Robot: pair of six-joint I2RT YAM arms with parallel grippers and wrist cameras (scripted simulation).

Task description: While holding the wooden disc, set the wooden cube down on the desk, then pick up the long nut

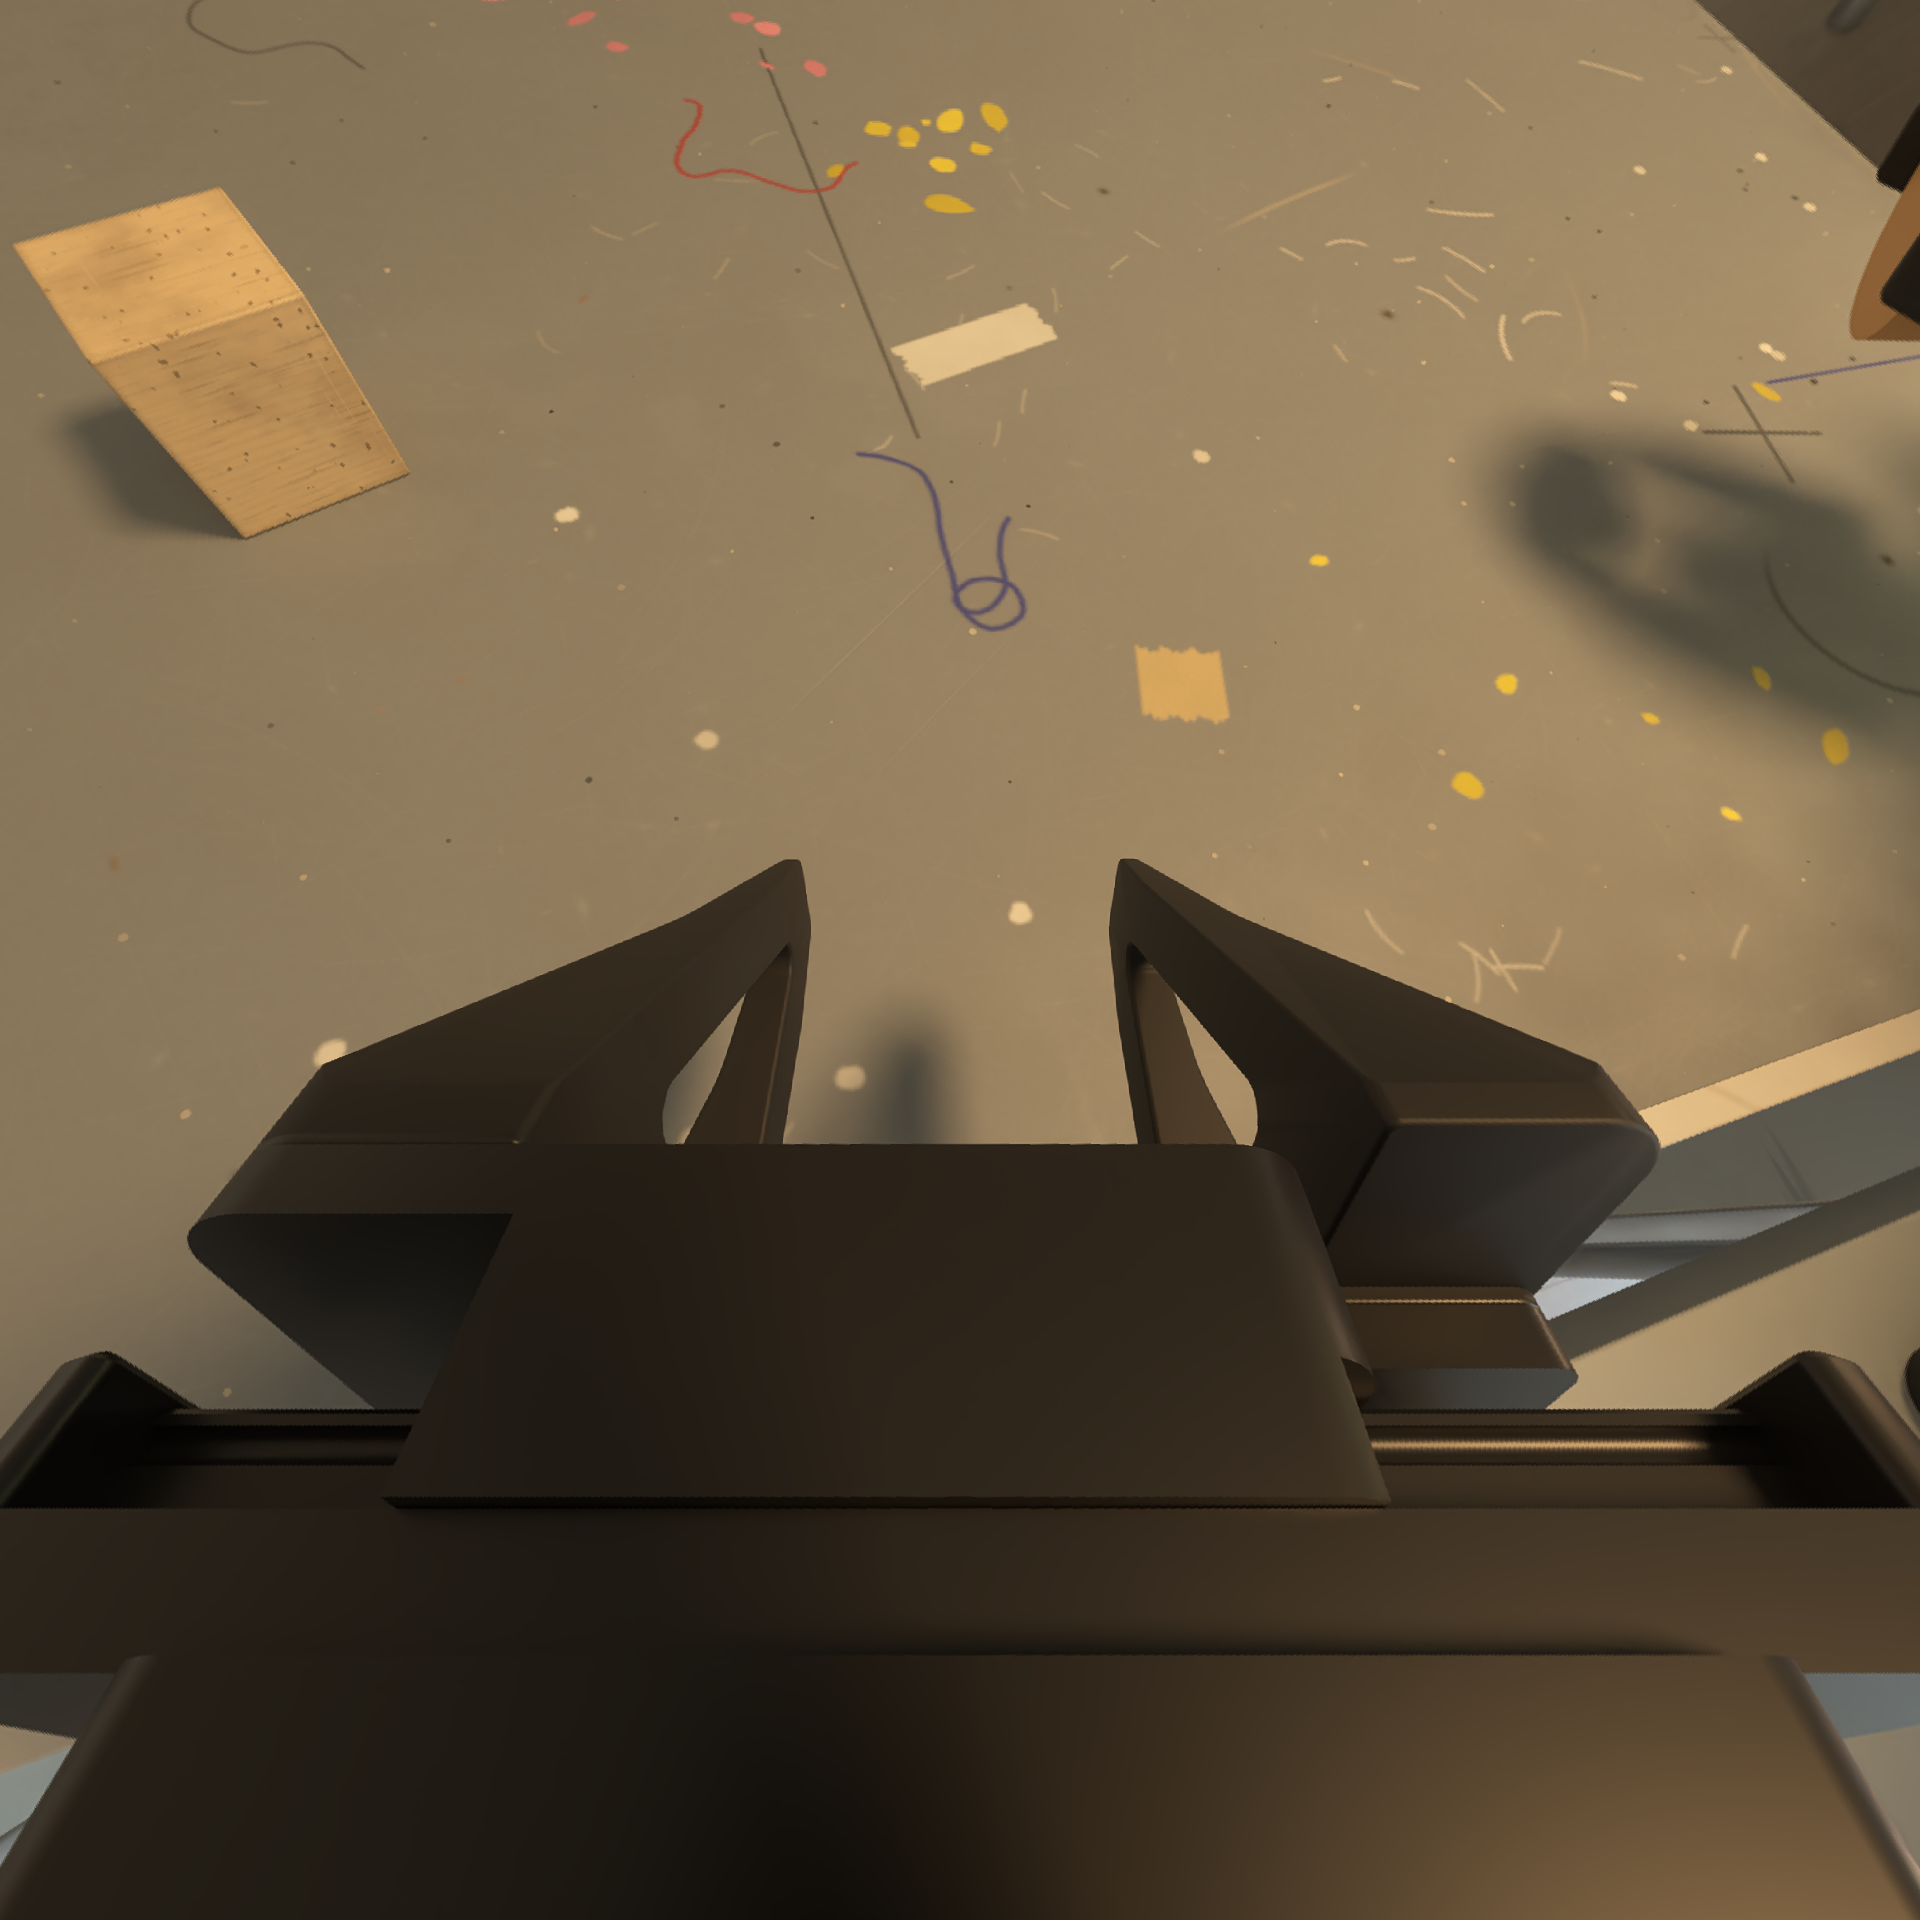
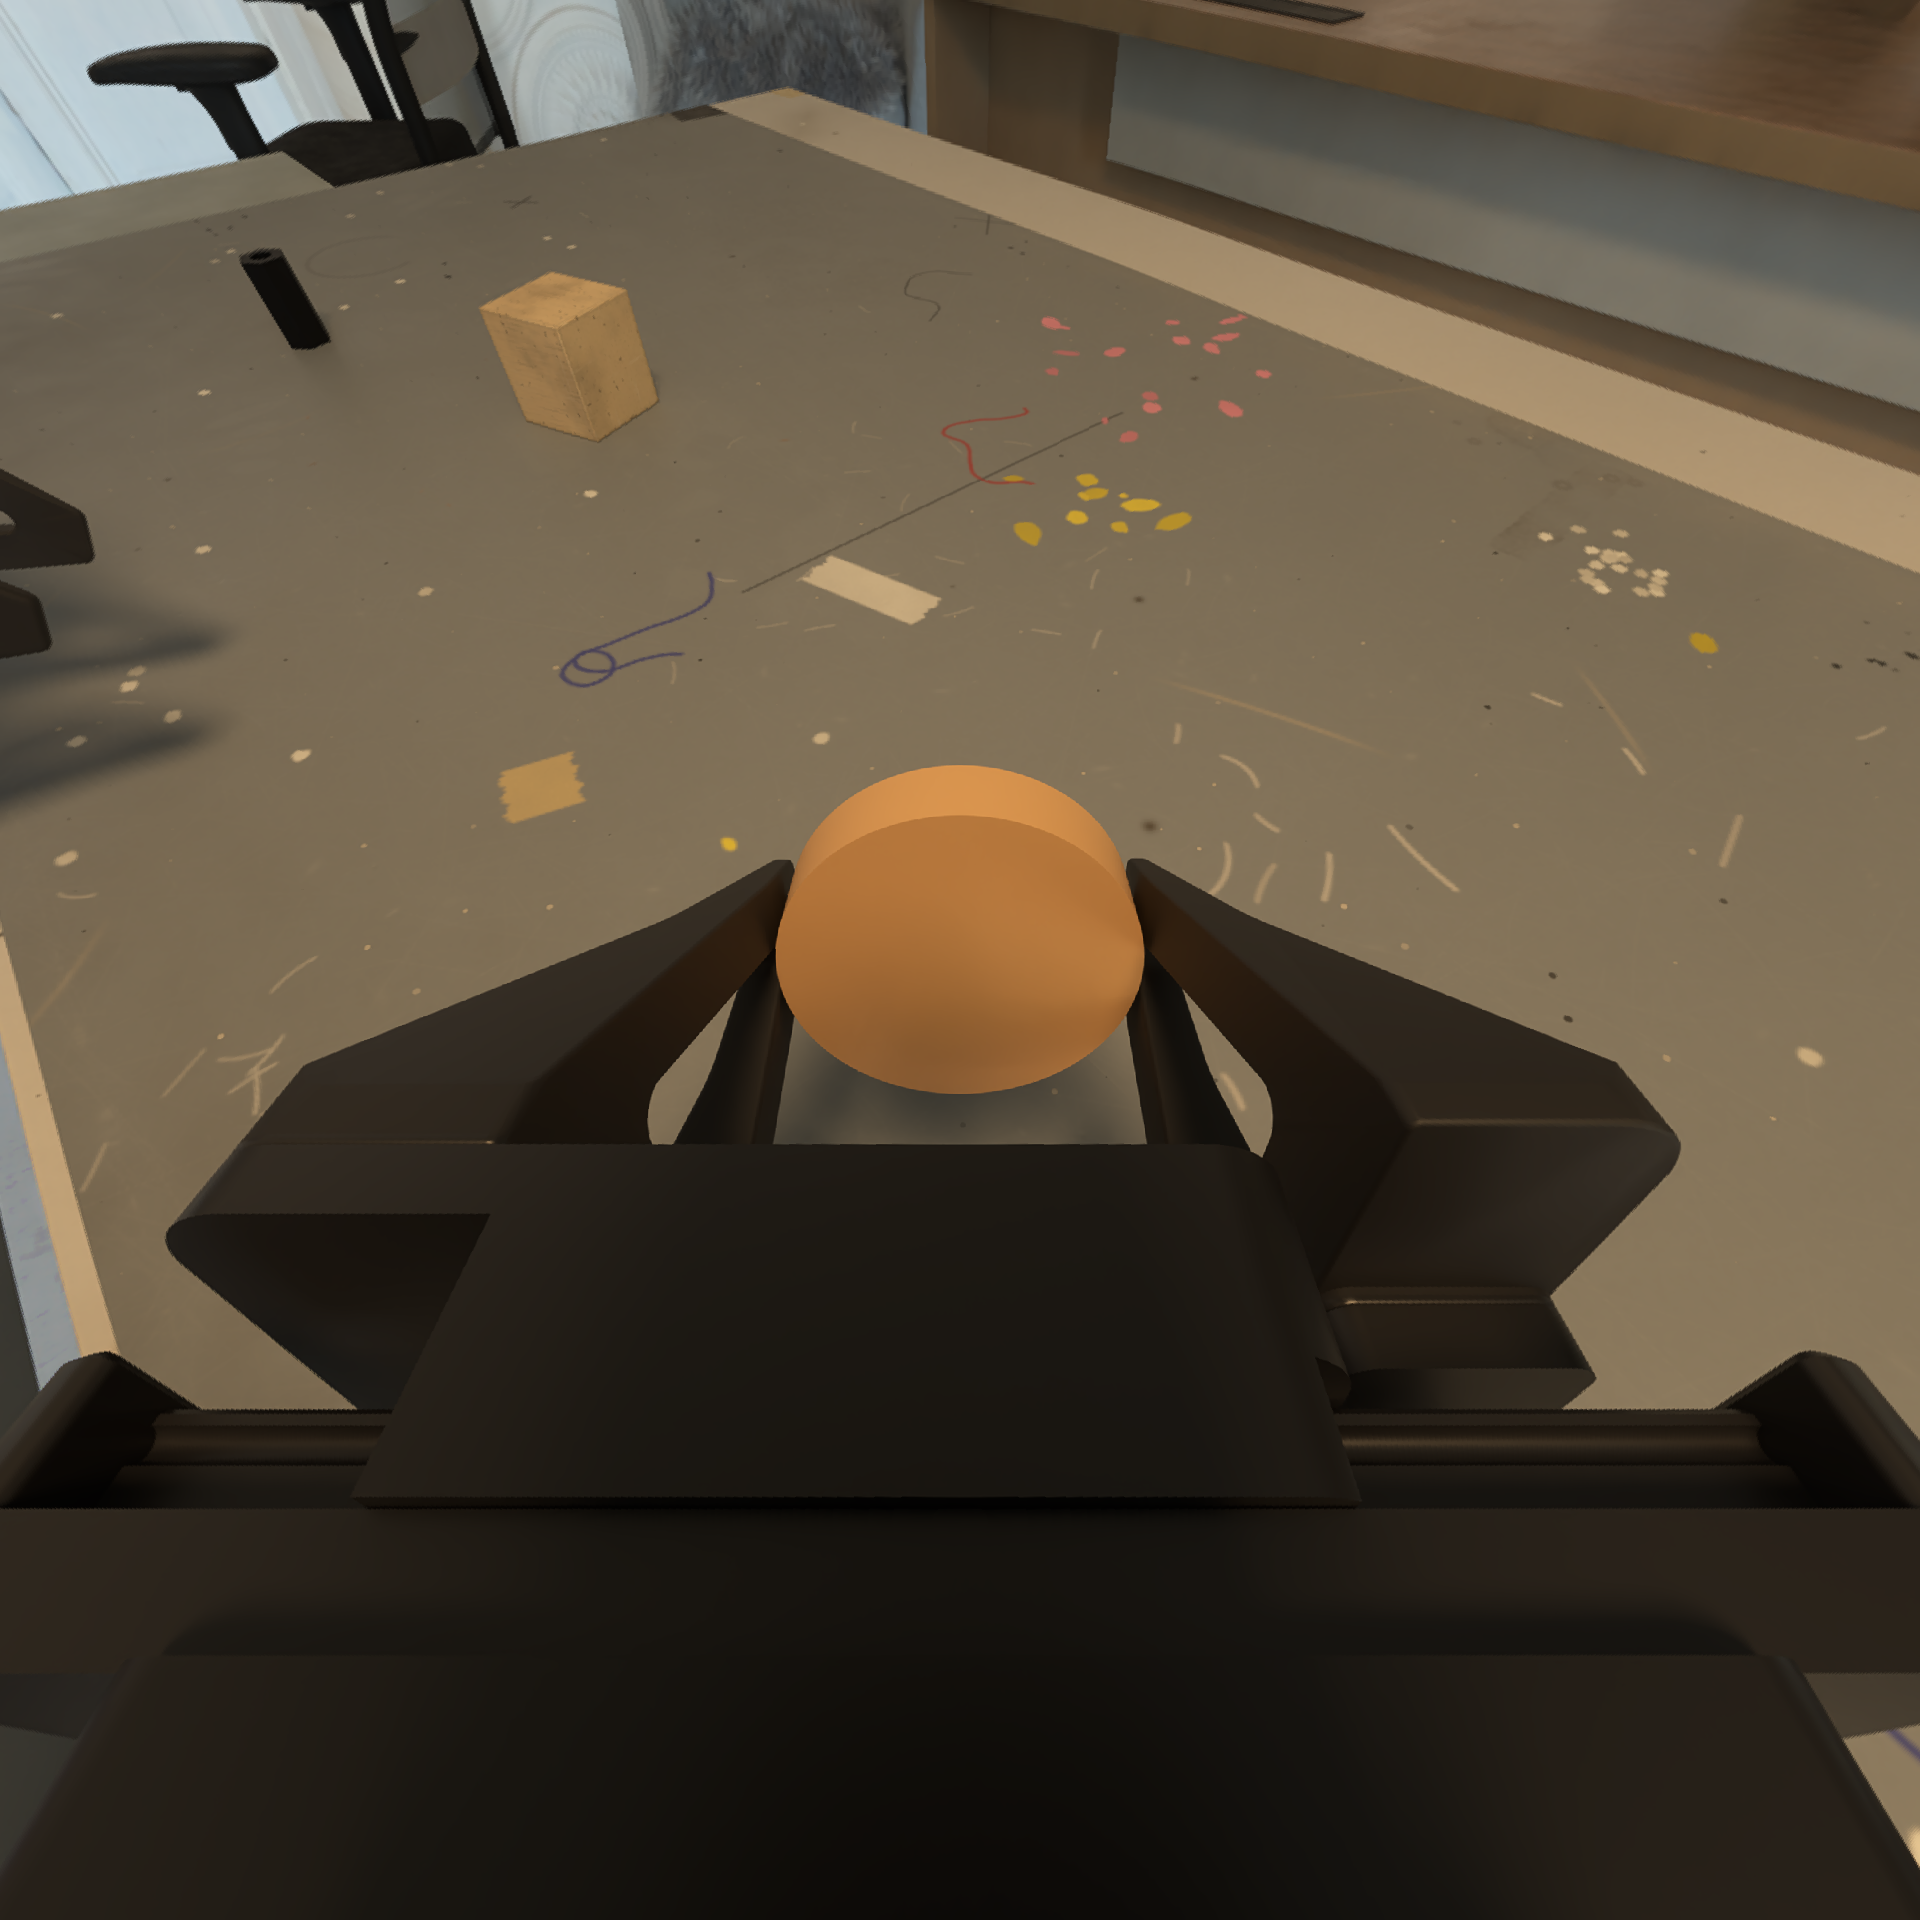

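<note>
Empty and parted, the left gripper (image 1: 959, 883) hangs above the paint-flecked desk (image 1: 1351, 582), the wooden cube (image 1: 208, 353) already resting on it well off to its left. Across the desk, the long nut (image 2: 283, 298) lies beyond the cube, awaiting pickup; approaching with fingers astride its narrow width looks wisest. At right, the right gripper (image 2: 959, 883) clamps the wooden disc (image 2: 959, 935) by its rim.
</note>
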